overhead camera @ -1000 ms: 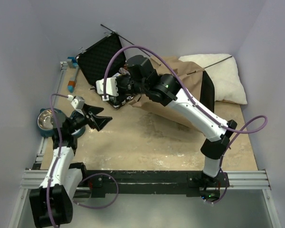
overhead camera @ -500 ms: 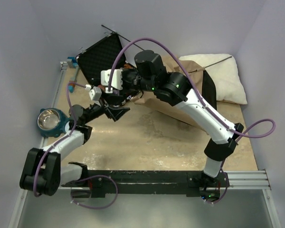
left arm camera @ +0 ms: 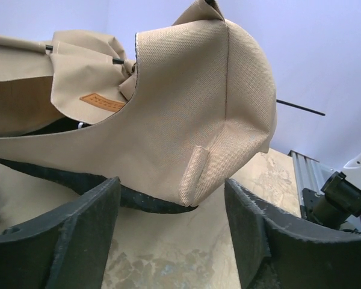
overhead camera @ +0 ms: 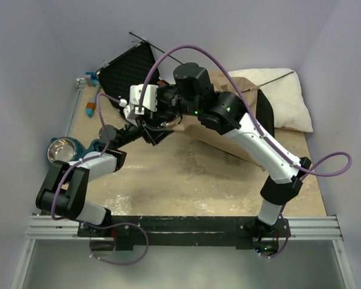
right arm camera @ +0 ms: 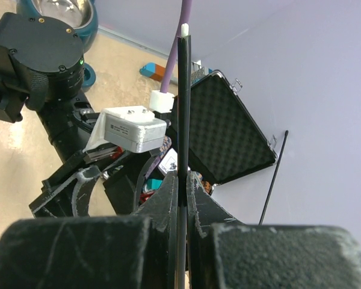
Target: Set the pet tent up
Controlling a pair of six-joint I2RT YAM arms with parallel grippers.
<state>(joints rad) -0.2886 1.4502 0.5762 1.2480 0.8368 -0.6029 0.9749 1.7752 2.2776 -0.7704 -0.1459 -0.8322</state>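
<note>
Pet tent (overhead camera: 230, 82): tan canvas, slack and unraised, at the far middle of the surface (overhead camera: 186, 174), between the black case (overhead camera: 129, 72) and the white pillow (overhead camera: 286, 96), just beside both.
Tent corner: in the left wrist view a tan corner with a black lower edge sits just past the finger gap; a small orange label (left arm camera: 102, 102) shows on the fabric.
Thin dark pole (right arm camera: 182, 108): upright in the right wrist view, with a white tip.
Right pincer (right arm camera: 182, 180): clamped on the thin dark pole, at the tent's near-left edge.
Left pincer (left arm camera: 168, 232): fingers wide apart, holding nothing, well above the surface just below the right one.
Metal bowl (overhead camera: 60, 150): in a blue holder at the left edge, well apart from the tent.
</note>
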